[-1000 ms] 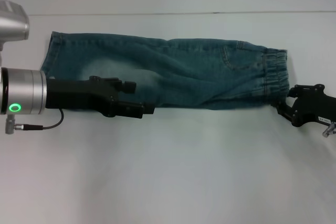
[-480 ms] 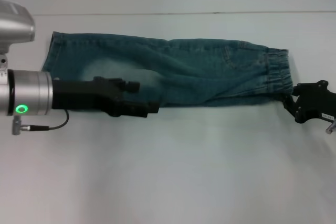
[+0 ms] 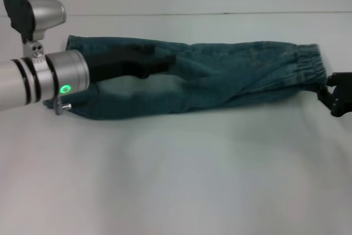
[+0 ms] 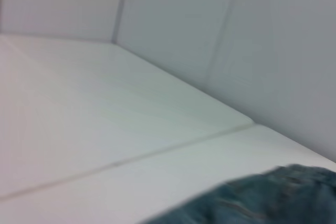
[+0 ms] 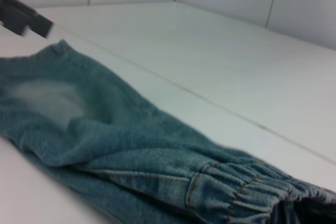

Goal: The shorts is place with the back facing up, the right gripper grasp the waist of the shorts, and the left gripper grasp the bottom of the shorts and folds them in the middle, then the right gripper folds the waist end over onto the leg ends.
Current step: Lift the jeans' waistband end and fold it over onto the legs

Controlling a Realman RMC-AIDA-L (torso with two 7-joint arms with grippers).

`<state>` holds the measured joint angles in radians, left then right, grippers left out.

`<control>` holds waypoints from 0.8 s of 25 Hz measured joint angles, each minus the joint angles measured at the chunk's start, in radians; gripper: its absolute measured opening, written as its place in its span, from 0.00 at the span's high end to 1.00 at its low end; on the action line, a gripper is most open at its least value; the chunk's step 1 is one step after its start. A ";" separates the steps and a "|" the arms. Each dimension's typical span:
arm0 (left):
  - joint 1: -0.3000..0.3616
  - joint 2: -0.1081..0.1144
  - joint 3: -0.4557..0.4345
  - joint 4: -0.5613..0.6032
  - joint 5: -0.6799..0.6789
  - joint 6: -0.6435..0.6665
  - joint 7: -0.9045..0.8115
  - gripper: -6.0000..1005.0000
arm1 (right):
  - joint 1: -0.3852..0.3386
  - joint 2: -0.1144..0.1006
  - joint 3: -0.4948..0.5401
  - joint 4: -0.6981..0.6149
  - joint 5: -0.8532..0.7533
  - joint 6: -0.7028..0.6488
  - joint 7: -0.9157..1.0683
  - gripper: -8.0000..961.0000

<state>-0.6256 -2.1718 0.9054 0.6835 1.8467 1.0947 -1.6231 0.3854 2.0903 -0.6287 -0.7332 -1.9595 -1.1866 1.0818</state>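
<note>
- The denim shorts (image 3: 220, 81) lie stretched lengthwise across the far half of the white table (image 3: 176, 180), folded along their length into a long narrow band.
- The elastic waist end (image 3: 302, 67) points toward the robot's right; the leg ends (image 3: 82, 48) lie at its left.
- A pale faded patch (image 3: 148, 89) shows on the fabric near the leg ends; orange stitching runs along the seams by the gathered waistband in the right wrist view (image 5: 210, 182).
- No brand, label or writing can be read on the shorts.
- The left gripper (image 3: 162, 64) reaches over the leg part of the shorts, its dark body lying across the cloth; its fingers are open.
- A green ring light (image 3: 65, 88) glows on the left arm's silver wrist.
- The right gripper (image 3: 330, 89) sits at the right edge of the head view, just beside the waistband; it has hold of the cloth there.
- A tiled wall (image 4: 236, 35) stands behind the table.
</note>
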 joint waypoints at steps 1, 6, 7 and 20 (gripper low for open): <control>-0.008 -0.002 0.008 -0.034 -0.053 -0.043 0.047 0.25 | -0.007 0.000 -0.004 -0.025 0.000 -0.011 0.016 0.84; -0.081 -0.003 0.084 -0.247 -0.294 -0.155 0.330 0.46 | -0.042 0.001 -0.049 -0.168 -0.019 -0.067 0.111 0.84; -0.093 -0.003 0.091 -0.268 -0.308 -0.160 0.354 0.51 | -0.044 0.002 -0.060 -0.193 -0.025 -0.080 0.128 0.84; -0.214 -0.003 0.097 -0.589 -0.524 -0.213 0.602 0.83 | -0.044 0.007 -0.271 -0.476 -0.033 -0.129 0.289 0.84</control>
<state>-0.8393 -2.1752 1.0028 0.0941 1.3226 0.8814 -1.0214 0.3414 2.0969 -0.8993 -1.2093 -1.9923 -1.3158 1.3711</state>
